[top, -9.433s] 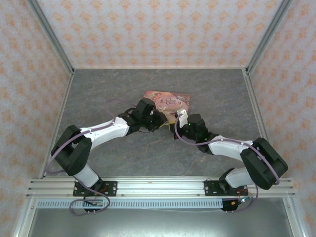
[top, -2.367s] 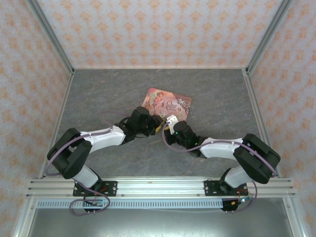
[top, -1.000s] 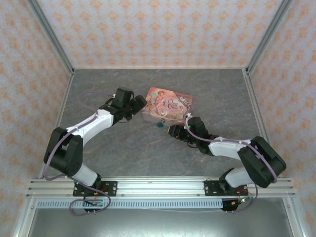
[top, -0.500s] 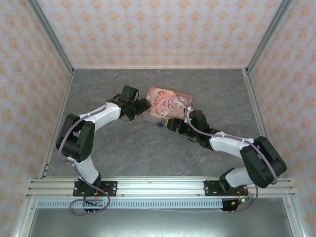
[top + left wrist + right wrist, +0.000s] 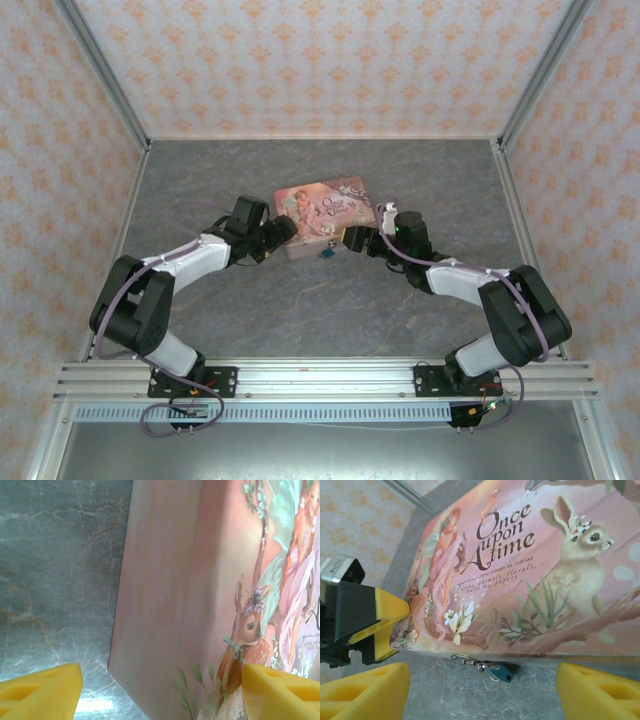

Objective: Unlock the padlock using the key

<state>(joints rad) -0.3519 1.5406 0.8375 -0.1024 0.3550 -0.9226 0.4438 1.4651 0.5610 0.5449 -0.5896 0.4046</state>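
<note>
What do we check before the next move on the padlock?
1. Padlock located: ok, it sits at the near edge of the pink tin, by a metal clasp.
2. Key located: cannot tell.
3. Key in a tool: not ok, both tools are open and grip nothing.
4. Tin braced: cannot tell. The left tool is open astride a tin corner, with one fingertip against the tin.
5. Right tool lined up: ok, the padlock lies ahead between its open fingers.
</note>
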